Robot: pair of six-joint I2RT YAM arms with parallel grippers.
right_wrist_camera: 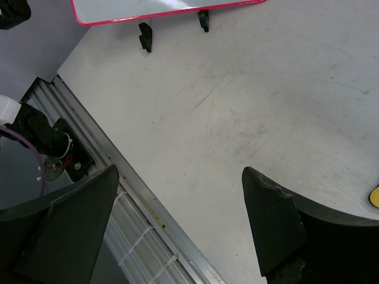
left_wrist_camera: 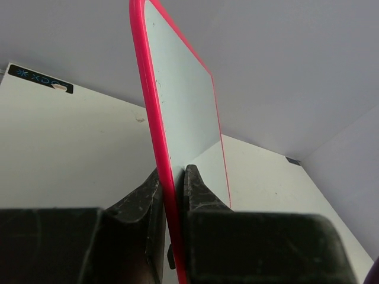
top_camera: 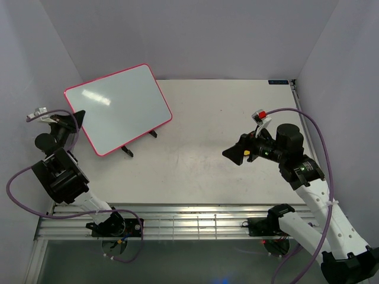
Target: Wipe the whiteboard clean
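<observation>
The whiteboard (top_camera: 118,107) with its pink-red frame stands tilted on black legs at the back left of the table, its face blank. My left gripper (top_camera: 76,118) is shut on the board's left edge; in the left wrist view the pink frame (left_wrist_camera: 155,118) runs up between my two fingers (left_wrist_camera: 172,177). My right gripper (top_camera: 234,155) is open and empty above the table's right half. In the right wrist view the board's lower edge (right_wrist_camera: 148,13) and legs show at the top. A yellow sliver, perhaps the eraser (right_wrist_camera: 374,195), shows at the right edge.
The white table (top_camera: 225,136) ends in a metal rail (top_camera: 177,219) at the near edge. Grey walls close in the back and both sides. A small blue label (top_camera: 277,82) lies at the back right corner.
</observation>
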